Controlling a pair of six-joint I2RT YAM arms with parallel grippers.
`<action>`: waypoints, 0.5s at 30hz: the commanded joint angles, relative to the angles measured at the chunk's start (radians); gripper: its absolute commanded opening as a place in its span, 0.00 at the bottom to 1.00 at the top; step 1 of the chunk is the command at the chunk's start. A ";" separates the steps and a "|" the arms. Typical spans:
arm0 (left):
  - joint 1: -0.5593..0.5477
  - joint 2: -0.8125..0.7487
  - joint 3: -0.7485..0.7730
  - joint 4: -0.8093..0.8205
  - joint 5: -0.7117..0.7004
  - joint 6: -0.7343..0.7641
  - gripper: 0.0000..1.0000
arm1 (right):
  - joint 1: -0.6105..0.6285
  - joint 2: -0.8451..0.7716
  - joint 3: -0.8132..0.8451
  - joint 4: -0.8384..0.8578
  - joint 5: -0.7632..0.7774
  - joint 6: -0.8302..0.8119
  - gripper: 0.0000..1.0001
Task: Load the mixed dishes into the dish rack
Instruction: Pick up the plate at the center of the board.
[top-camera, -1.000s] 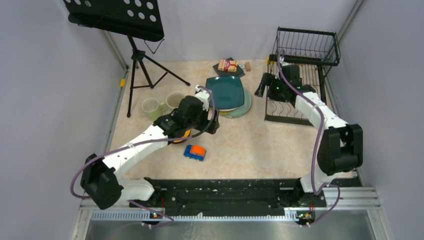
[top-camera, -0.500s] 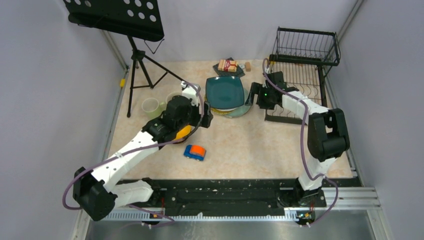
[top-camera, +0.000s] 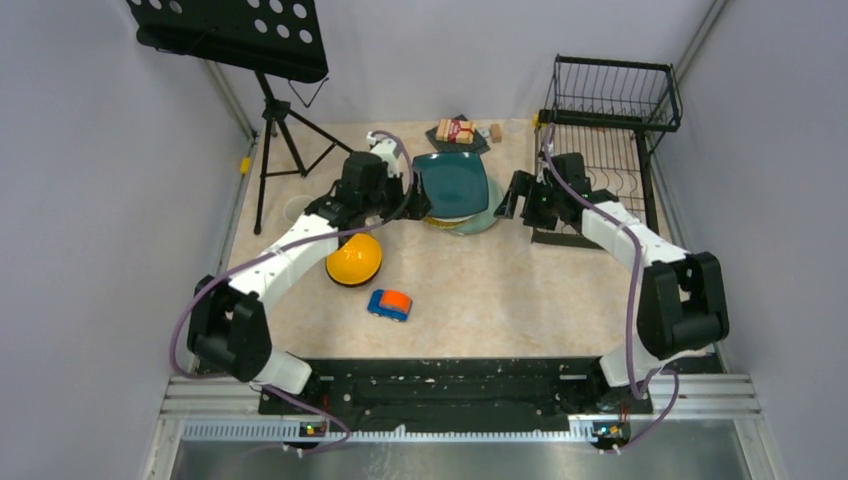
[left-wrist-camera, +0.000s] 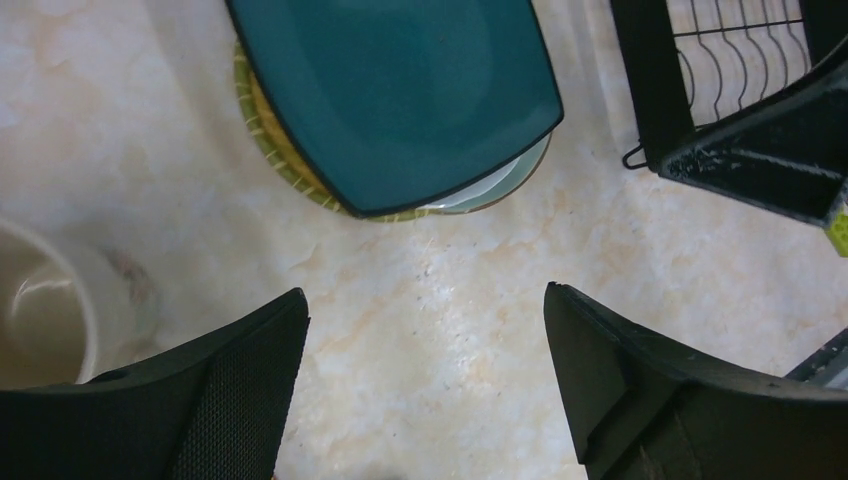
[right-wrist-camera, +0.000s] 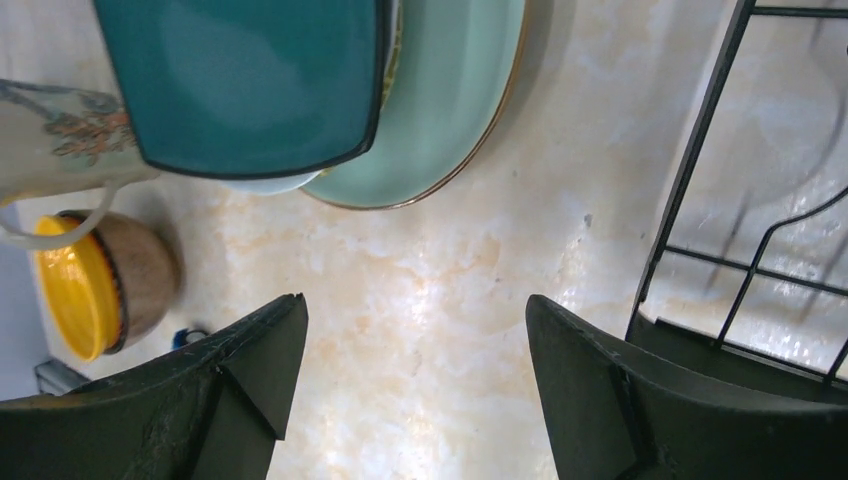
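Dark teal square plate tops the round plate stack mid-table, just left of the dish rack. Left gripper and right gripper flank the stack, jaws wide apart, holding nothing. Orange-yellow bowl sits nearer, by the toy car.

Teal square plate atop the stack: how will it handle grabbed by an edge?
Likely rigid: the teal square plate holds flat, crisp edges. Probably slick: its glaze shows sheen. It rests on round plates, so a push may slide it.
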 joint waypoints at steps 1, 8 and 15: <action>0.005 0.086 0.091 0.086 0.053 -0.039 0.90 | 0.000 -0.134 -0.052 0.068 -0.027 0.085 0.82; 0.074 0.240 0.140 0.098 0.020 -0.029 0.87 | 0.000 -0.277 -0.151 0.077 -0.082 0.144 0.81; 0.120 0.359 0.258 0.102 0.141 -0.051 0.83 | -0.001 -0.377 -0.198 0.014 -0.032 0.137 0.81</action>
